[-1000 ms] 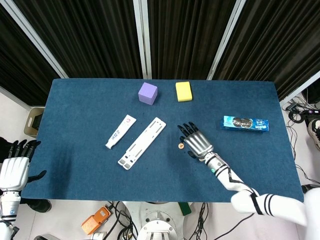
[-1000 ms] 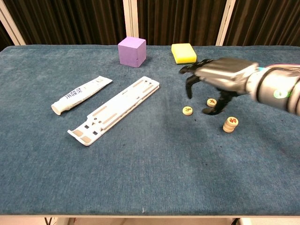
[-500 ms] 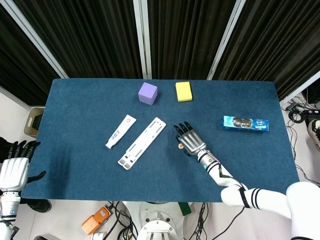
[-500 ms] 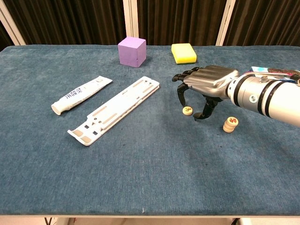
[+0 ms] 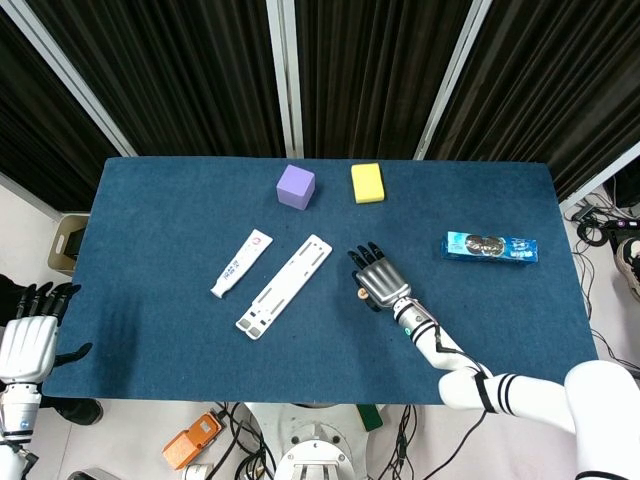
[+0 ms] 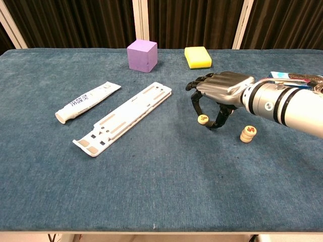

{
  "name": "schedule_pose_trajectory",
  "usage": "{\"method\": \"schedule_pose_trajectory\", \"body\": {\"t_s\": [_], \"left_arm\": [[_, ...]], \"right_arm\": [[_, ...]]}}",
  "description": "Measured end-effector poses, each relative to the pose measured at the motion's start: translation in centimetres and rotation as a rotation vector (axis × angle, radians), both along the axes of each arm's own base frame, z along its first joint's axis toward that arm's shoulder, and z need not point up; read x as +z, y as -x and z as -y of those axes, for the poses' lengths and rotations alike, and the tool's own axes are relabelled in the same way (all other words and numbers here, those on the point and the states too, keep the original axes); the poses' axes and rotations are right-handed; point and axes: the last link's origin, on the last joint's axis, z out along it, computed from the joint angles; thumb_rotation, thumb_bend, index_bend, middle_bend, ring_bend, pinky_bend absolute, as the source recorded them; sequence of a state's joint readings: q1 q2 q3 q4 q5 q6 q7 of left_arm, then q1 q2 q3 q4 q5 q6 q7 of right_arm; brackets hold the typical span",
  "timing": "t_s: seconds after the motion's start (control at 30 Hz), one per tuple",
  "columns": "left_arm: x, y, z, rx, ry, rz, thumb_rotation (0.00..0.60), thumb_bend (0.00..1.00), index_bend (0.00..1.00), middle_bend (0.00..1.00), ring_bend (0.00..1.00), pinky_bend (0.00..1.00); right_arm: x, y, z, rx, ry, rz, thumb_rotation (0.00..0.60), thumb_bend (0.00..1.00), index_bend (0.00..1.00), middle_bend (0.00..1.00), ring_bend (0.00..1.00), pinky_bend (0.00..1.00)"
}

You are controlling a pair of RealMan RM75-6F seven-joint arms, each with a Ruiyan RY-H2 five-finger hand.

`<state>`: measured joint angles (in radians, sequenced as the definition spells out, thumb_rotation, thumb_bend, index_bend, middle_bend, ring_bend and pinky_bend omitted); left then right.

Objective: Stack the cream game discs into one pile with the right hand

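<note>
Chest view: right hand (image 6: 218,91) lower and nearer the loose cream disc (image 6: 202,119) than a second ago, fingers now curled down around it, thumb at its 3 o'clock and fingertips at its 9. Whether already pinched, cannot tell. Probably the grasp before carrying it to the pile (image 6: 248,133) at the hand's 4 o'clock. Second loose disc now hidden under the palm. Small round cream piece, dark mark on top. Left hand (image 5: 28,340) off the table, fingers apart, holding nothing.
</note>
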<state>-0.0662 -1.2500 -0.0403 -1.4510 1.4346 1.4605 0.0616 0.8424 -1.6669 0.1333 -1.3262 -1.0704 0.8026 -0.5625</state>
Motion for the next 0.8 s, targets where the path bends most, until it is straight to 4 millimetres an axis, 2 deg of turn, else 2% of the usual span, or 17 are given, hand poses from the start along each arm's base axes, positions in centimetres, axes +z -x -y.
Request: {"method": "schedule_pose_trajectory", "body": {"t_s": [0.17,0.3,0.4,0.53,0.67,0.8], "left_arm": [[0.1,-0.1,0.0,-0.007,-0.001,-0.001,0.600,0.08,0.15,0.13,0.07,0.00],[0.2,-0.2,-0.1,-0.013,-0.003,-0.002,0.600,0.08,0.15,0.13,0.07,0.00],[0.1,-0.4,-0.3,-0.018,-0.001,-0.002,0.600,0.08,0.15,0.13,0.07,0.00],[0.0,-0.7,-0.5,-0.030,0.000,0.002,0.600,0.08,0.15,0.13,0.07,0.00],[-0.1,-0.8,-0.6,-0.033,0.002,0.002,0.600,0.08,0.15,0.13,0.07,0.00],[-0.1,-0.9,-0.6,-0.035,0.002,0.004,0.600,0.07,0.15,0.13,0.07,0.00]], "right_arm": [[1.3,0.0,-0.1,0.008,0.024,0.028,0.600,0.49,0.58,0.13,0.02,0.08],[3.2,0.4,-0.6,0.020,0.047,0.051,0.600,0.50,0.57,0.13,0.03,0.08],[5.1,1.1,-1.4,0.023,0.060,0.066,0.600,0.49,0.57,0.13,0.03,0.08],[7.5,3.1,-3.1,0.018,0.066,0.055,0.600,0.49,0.57,0.13,0.03,0.08],[8.3,5.0,-4.8,0.000,0.043,0.037,0.600,0.49,0.56,0.13,0.03,0.08],[8.3,5.8,-5.4,-0.010,0.030,0.025,0.600,0.49,0.56,0.13,0.03,0.08]]}}
